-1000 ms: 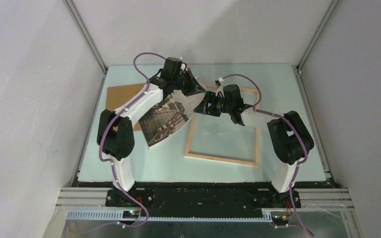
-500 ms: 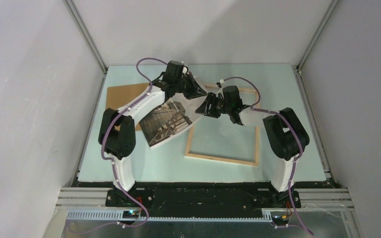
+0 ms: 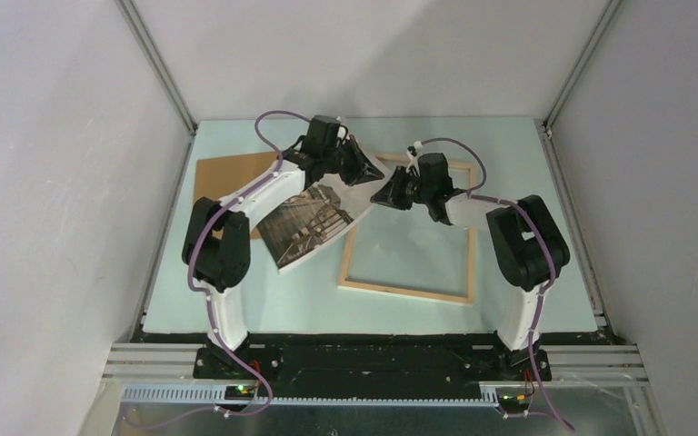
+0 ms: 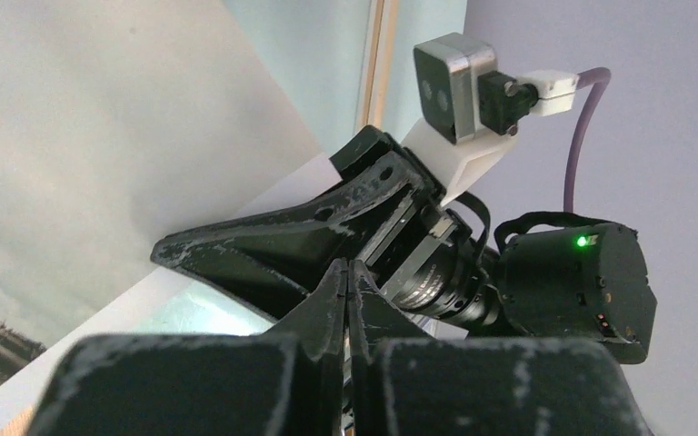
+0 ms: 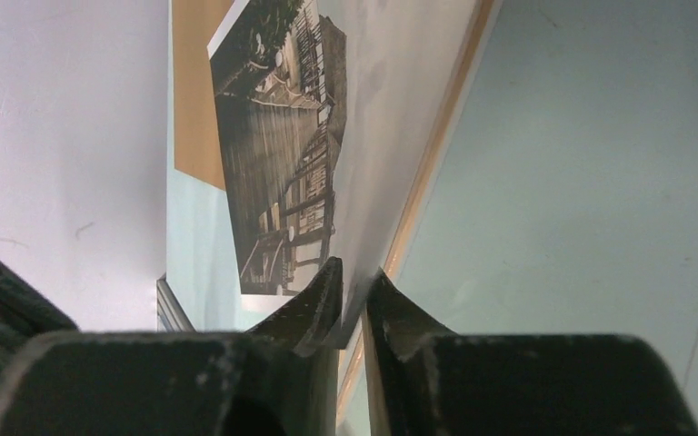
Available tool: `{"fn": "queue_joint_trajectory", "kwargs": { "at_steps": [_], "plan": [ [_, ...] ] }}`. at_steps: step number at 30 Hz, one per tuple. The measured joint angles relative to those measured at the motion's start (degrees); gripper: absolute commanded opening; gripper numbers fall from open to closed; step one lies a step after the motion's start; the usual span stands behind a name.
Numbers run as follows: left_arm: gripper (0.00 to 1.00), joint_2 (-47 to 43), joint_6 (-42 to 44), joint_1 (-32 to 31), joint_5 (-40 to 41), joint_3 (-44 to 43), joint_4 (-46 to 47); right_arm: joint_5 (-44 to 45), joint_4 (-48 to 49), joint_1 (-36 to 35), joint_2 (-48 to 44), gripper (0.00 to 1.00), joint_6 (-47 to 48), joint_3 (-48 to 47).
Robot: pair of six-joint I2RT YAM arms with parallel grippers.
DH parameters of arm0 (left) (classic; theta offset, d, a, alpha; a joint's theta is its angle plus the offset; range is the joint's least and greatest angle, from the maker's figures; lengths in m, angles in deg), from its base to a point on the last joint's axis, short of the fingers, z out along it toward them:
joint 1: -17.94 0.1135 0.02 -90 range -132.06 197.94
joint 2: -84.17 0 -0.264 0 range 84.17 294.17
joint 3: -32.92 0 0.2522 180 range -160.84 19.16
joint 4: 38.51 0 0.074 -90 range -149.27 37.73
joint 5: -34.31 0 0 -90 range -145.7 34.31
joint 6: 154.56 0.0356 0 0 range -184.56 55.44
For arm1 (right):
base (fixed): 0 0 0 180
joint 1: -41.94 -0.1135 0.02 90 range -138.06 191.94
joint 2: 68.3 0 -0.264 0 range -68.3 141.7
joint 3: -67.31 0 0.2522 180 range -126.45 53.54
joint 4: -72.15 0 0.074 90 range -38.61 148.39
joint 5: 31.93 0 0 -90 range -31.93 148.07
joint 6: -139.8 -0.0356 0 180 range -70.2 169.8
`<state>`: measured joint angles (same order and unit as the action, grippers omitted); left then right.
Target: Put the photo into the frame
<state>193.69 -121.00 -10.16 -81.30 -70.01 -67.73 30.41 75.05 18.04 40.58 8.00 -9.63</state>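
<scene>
The photo (image 3: 314, 222), a grey boardwalk print with a white border, hangs tilted over the table, left of the pale wooden frame (image 3: 404, 292). My left gripper (image 3: 356, 168) is shut on its far edge; in the left wrist view the fingertips (image 4: 347, 268) press together with a white sliver of the photo (image 4: 100, 136) between them. My right gripper (image 3: 383, 195) meets the photo's right corner. In the right wrist view the photo (image 5: 277, 154) runs down between the two fingers of this gripper (image 5: 354, 277), which stand a narrow gap apart. The frame's rail (image 5: 436, 154) lies just beyond.
A flat brown backing board (image 3: 223, 173) lies at the far left, partly under the left arm and the photo. Grey enclosure walls and metal posts stand close on both sides. The two wrists are almost touching above the frame's far left corner.
My right gripper has moved slightly to the right, up to the photo's corner and its jaws have narrowed around the edge. The left gripper has carried the photo slightly right.
</scene>
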Motion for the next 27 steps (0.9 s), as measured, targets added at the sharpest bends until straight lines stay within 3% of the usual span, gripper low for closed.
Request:
{"fn": "queue_joint_trajectory", "kwargs": {
  "at_steps": [2, 5, 8, 9, 10, 12, 14, 20, 27],
  "plan": [
    [0.12, 0.0, 0.2, 0.0, -0.1, 0.4, 0.2, 0.0, 0.0, 0.3, 0.0, 0.10, 0.1, 0.0],
    [0.29, -0.1, 1.6, 0.0, -0.1, 1.3, 0.4, 0.0, 0.0, 1.0, 0.1, 0.00, 0.2, -0.1],
    [0.58, -0.6, 4.5, 0.3, 0.0, 2.8, 0.5, 0.0, 0.0, 1.7, 0.3, 0.00, 0.3, -0.1],
    [0.63, -0.9, 5.8, 0.5, 0.0, 3.3, 0.4, -0.1, -0.1, 2.0, 0.3, 0.00, 0.3, -0.1],
    [0.76, -1.2, 7.0, 0.6, 0.3, 3.8, 0.4, -0.2, -0.1, 2.3, 0.3, 0.00, 0.3, -0.1],
    [0.90, -2.4, 10.5, 1.0, 1.3, 5.2, -0.4, -0.5, -0.2, 3.3, 0.3, 0.00, 0.2, -0.2],
    [0.98, -4.1, 14.7, 1.2, 3.0, 6.1, -1.6, -0.9, -0.5, 4.5, 0.3, 0.00, -0.1, -0.2],
    [1.00, -10.6, 29.0, 0.0, 12.4, 7.7, -4.3, -1.7, -2.7, 7.0, -2.2, 0.00, -2.6, -0.2],
    [1.00, -14.9, 45.1, -10.1, 27.4, 7.8, -4.8, -3.7, -3.8, 7.5, -9.4, 0.00, -6.6, -0.2]
  ]
}}
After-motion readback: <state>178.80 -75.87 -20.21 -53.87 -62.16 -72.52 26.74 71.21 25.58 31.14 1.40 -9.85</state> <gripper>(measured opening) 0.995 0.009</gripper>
